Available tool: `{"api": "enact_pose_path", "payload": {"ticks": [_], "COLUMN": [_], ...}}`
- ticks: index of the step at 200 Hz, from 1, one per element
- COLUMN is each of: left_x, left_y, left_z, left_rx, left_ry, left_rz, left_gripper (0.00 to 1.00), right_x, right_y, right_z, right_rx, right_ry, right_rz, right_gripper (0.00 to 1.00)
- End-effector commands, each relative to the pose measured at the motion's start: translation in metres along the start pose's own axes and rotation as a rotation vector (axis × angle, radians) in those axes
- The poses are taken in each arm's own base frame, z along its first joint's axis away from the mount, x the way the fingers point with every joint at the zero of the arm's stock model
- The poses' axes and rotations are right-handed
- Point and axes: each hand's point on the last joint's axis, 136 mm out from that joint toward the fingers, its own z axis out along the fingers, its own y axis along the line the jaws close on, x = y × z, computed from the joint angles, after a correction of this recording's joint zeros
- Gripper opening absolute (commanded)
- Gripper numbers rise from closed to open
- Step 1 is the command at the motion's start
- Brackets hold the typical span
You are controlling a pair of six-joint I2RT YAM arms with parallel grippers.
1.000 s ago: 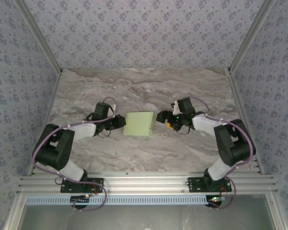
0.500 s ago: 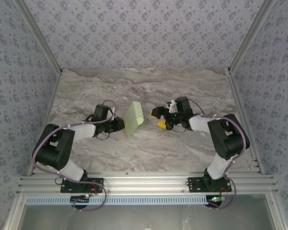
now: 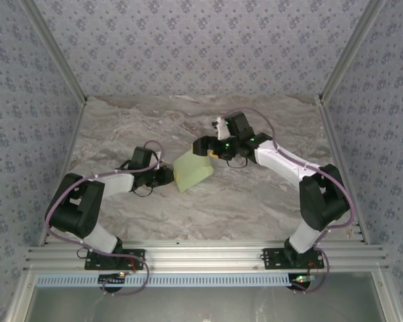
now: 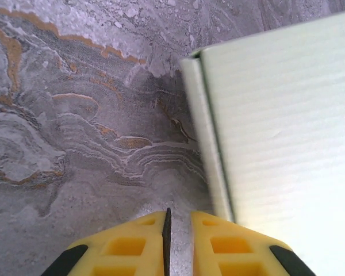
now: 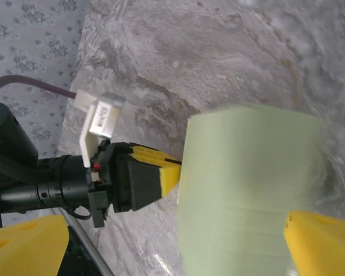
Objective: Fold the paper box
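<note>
Overhead; two wrist close-ups, apparently low

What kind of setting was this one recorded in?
Most likely a purpose-built robot test cell rather than a home or shop: a marble-patterned tabletop boxed in by floral-papered panels, with the left arm and right arm bolted to an aluminium frame.
</note>
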Motion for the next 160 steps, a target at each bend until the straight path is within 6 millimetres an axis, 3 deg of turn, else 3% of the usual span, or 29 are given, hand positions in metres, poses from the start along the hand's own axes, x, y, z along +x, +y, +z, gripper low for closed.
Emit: {"api": "enact_pose_path", "payload": {"ticks": [1, 29, 56, 89, 94, 120, 138, 160], "left_x": [-0.011, -0.012, -0.014, -0.032, -0.034, -0.034, -0.033, -0.032], "left_y": [-0.013, -0.014, -0.018, -0.057, -0.065, -0.091, -0.08, -0.061], "left_z": [-0.006, -0.005, -0.01, -0.034, -0.037, -0.03, -0.014, 0.0], "left_rx": [0.026, 0.029, 0.04, 0.138, 0.151, 0.192, 0.131, 0.056], "left_ry": [-0.015, -0.015, -0.031, -0.097, -0.104, -0.108, -0.086, -0.081], "left_rz": [0.031, 0.033, 0.026, 0.036, 0.048, 0.079, 0.065, 0.046], "left_gripper": [0.19, 0.19, 0.24, 0.44, 0.46, 0.51, 0.5, 0.39], "right_x": [0.014, 0.015, 0.005, 0.0, 0.012, 0.016, 0.018, 0.02], "right_y": [-0.02, -0.033, -0.046, -0.077, -0.088, -0.102, -0.109, -0.114], "right_z": [0.01, 0.018, -0.006, -0.03, -0.028, -0.026, -0.023, -0.021], "right_rx": [0.159, 0.224, 0.27, 0.203, 0.203, 0.13, 0.086, 0.06], "right_ry": [0.076, 0.101, 0.025, -0.021, 0.003, 0.011, 0.005, 0.009], "right_rz": [-0.047, -0.05, -0.035, 0.077, 0.099, 0.147, 0.199, 0.237], "right_gripper": [0.99, 0.97, 0.97, 0.95, 0.95, 0.93, 0.92, 0.92]}}
